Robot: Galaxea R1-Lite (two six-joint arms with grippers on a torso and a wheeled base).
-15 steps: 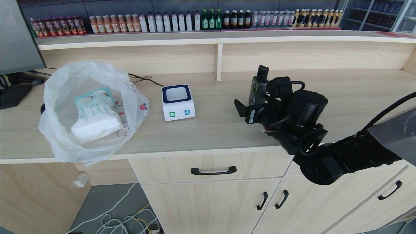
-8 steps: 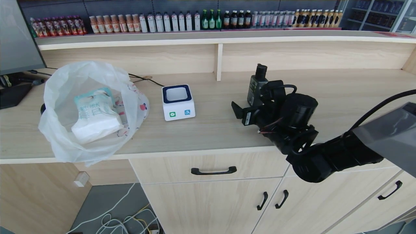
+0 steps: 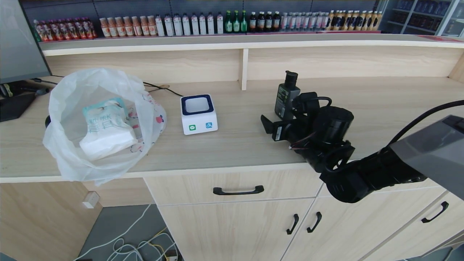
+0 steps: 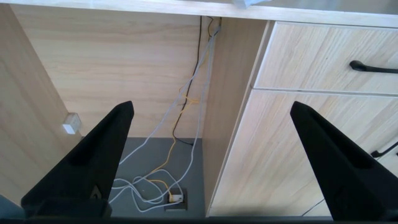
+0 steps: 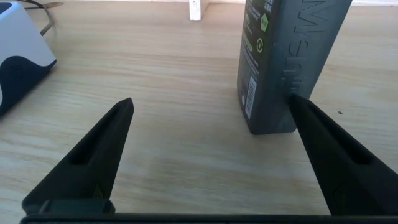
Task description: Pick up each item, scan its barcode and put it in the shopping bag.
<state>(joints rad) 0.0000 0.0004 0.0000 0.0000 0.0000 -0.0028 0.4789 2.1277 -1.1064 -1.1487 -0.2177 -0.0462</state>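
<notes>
A dark grey bottle (image 3: 286,96) with a black cap stands upright on the wooden counter (image 3: 235,145). My right gripper (image 3: 275,116) is open just in front of it. In the right wrist view the bottle (image 5: 286,62) stands against one of the two spread fingers (image 5: 336,162) of my right gripper (image 5: 210,102). A white scanner box (image 3: 198,114) with a blue-framed top sits mid-counter and shows as a corner (image 5: 15,43) in that view too. The translucent shopping bag (image 3: 69,108) lies open at the left with a white-and-teal packet (image 3: 105,130) inside. My left gripper (image 4: 208,111) hangs open below the counter.
A raised back shelf (image 3: 232,45) carries a long row of drink bottles (image 3: 203,23). A monitor (image 3: 20,40) stands at the far left. Drawers and cabinet doors (image 3: 235,214) lie under the counter, with loose cables (image 4: 161,180) on the floor.
My right gripper has shifted slightly left along the counter beside the bottle. The bottle has moved a touch to the left with it. Bag and scanner are unchanged.
</notes>
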